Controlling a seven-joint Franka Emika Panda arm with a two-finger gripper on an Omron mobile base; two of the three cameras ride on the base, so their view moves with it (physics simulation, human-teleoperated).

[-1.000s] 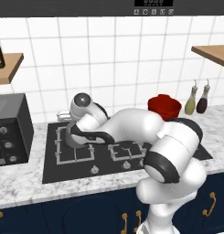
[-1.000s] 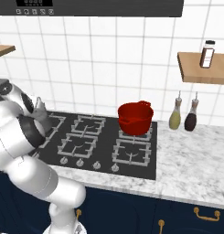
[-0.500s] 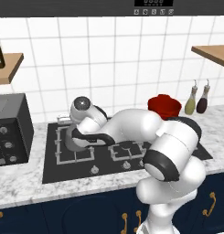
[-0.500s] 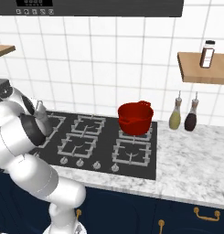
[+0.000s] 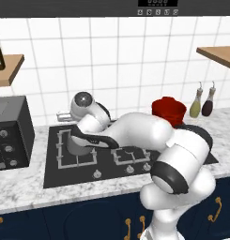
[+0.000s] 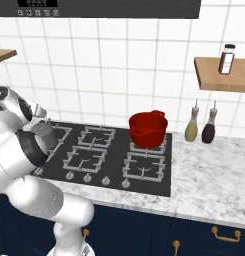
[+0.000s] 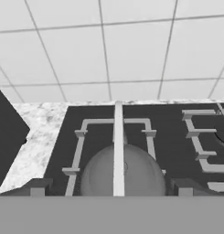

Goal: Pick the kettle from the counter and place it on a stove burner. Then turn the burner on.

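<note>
The white arm (image 5: pixel 149 136) rises from the base, bends at a dark elbow and reaches low and forward, its wrist turned down. The gripper (image 7: pixel 111 189) points forward and partly down, its jaws spread wide, one dark fingertip (image 7: pixel 38 187) on each side with open space between them, nothing clamped.

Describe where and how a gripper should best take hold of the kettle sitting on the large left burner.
Grip the thin upright handle arching over the kettle, coming from straight above with one finger on each flat side. The rounded body looks too wide and smooth to pinch.
</note>
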